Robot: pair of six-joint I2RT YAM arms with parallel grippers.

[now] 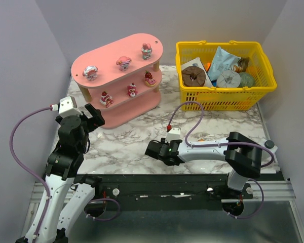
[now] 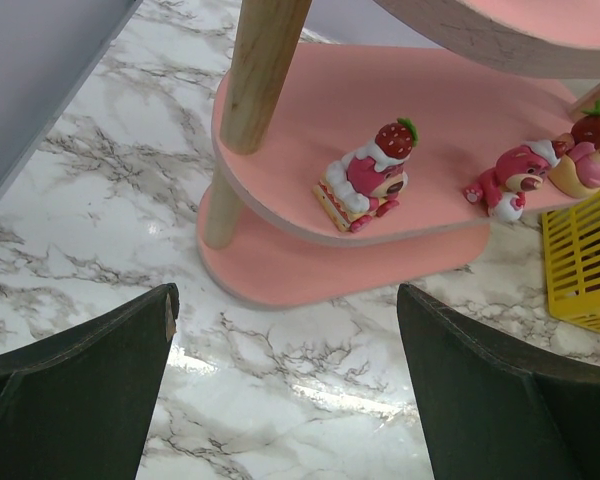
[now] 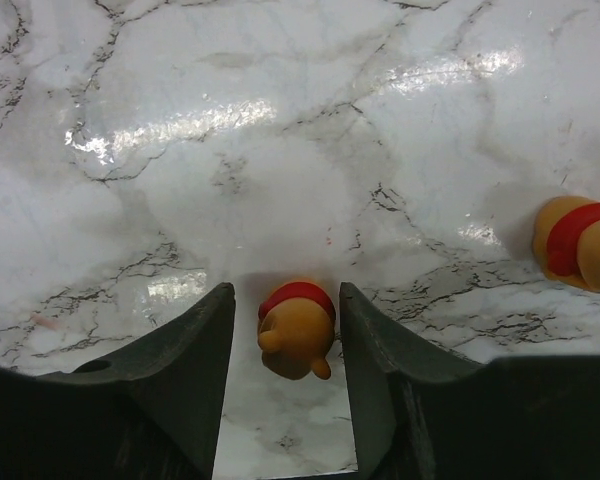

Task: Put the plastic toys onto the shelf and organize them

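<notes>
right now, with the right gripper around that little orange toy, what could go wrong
The orange toy is rounded and sits off-centre between the right gripper's open fingers, so closing may squirt it across the glossy table. A second orange toy lies nearby and could get knocked. The shelf already holds toys near its middle board's edge; placing another might topple one.

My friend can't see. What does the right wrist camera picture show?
A tiny orange toy with a red top lies on the white marble table, between the right gripper's two dark fingers. A second orange toy peeks in at the right edge.
</notes>
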